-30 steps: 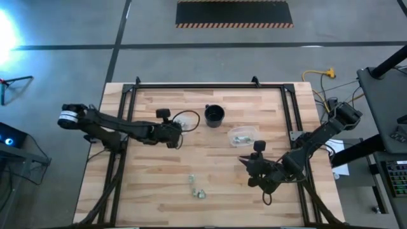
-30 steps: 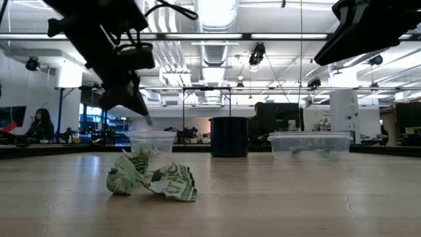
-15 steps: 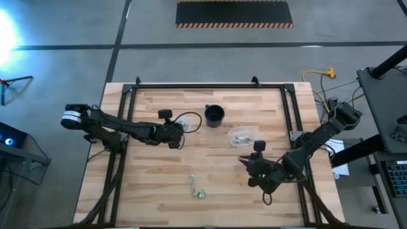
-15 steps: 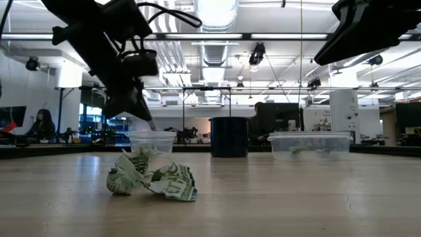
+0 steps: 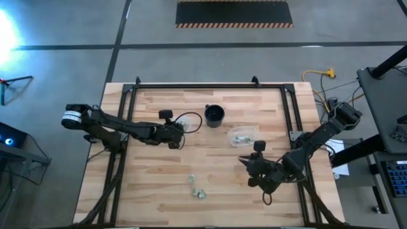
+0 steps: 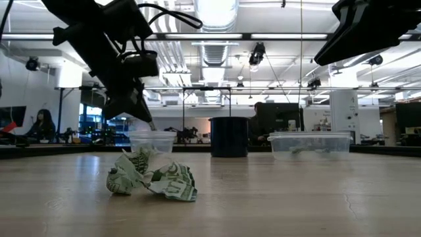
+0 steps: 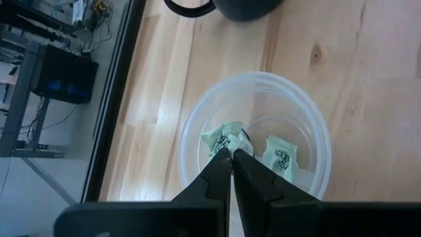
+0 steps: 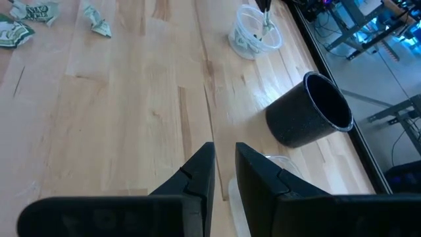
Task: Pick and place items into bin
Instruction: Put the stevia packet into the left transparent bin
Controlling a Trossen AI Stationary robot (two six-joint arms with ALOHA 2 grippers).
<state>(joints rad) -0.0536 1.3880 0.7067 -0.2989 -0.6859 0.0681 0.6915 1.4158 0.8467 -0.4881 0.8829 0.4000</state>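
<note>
My left arm reaches over the round clear bin.
Left gripper [image 7: 231, 158] pressed together above the bin [image 7: 309, 125]; right gripper [image 8: 223, 158] hangs slightly parted, holding nothing.

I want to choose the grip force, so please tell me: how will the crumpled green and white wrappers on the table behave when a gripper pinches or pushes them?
The crumpled wrappers look like thin, creased paper, so they will probably crush easily when pinched. Being small and hollow-looking, they are likely very light and may slide on the smooth wooden table if pushed. Their irregular folds make rolling unlikely.
</note>
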